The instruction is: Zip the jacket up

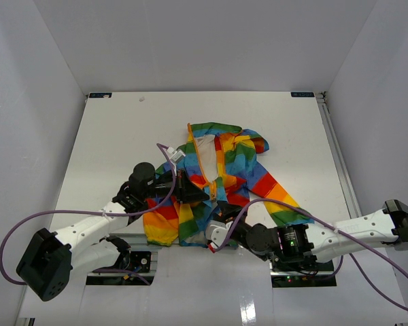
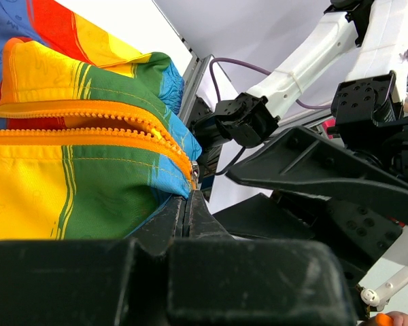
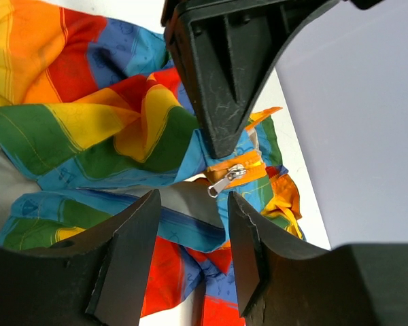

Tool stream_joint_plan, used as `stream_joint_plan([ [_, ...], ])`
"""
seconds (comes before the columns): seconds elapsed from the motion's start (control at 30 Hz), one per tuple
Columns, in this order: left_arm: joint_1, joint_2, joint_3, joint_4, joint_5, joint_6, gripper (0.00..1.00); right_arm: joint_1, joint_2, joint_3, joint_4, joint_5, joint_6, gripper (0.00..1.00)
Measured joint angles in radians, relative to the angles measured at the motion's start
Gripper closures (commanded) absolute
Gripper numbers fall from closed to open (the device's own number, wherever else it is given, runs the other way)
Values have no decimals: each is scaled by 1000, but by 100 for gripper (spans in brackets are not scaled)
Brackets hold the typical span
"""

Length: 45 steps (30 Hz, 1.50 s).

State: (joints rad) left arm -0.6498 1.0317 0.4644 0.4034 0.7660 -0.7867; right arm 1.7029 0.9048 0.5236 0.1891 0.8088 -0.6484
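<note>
Black fingers point(image 3: 126, 255) of the right gripper point(image 3: 194, 204) are seen closest in the right wrist view. They are spread apart and nothing is held between them. Just beyond their tips a silver zipper slider point(image 3: 228, 178) is seen on orange tape, and no contact with it can be made out. Above the slider, the left gripper point(image 2: 188, 204) is seen holding the fabric up off the table. In the left wrist view its jaws are clenched together on the light-blue corner of the jacket point(image 1: 221, 170), right at the lower end of the orange zipper point(image 2: 88, 119). The two rows of teeth are seen meeting partway along. The jacket is spread rumpled on the white table point(image 1: 109, 149), midway between the left and right edges. Its collar is turned toward the far edge and its hem reaches the near edge. From above, the left gripper is seen on the jacket's front and the right gripper close beside it.
</note>
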Motion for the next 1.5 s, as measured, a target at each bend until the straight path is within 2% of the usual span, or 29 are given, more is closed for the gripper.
stream_joint_plan([
  [0.47,0,-16,0,0,1,0,100,-54,4,-9,81,0,-41,52],
  [1.27,0,-16,0,0,1,0,100,-84,48,-11,114,-15,-59,53],
  [1.5,0,-16,0,0,1,0,100,-91,55,-11,135,-10,-71,56],
])
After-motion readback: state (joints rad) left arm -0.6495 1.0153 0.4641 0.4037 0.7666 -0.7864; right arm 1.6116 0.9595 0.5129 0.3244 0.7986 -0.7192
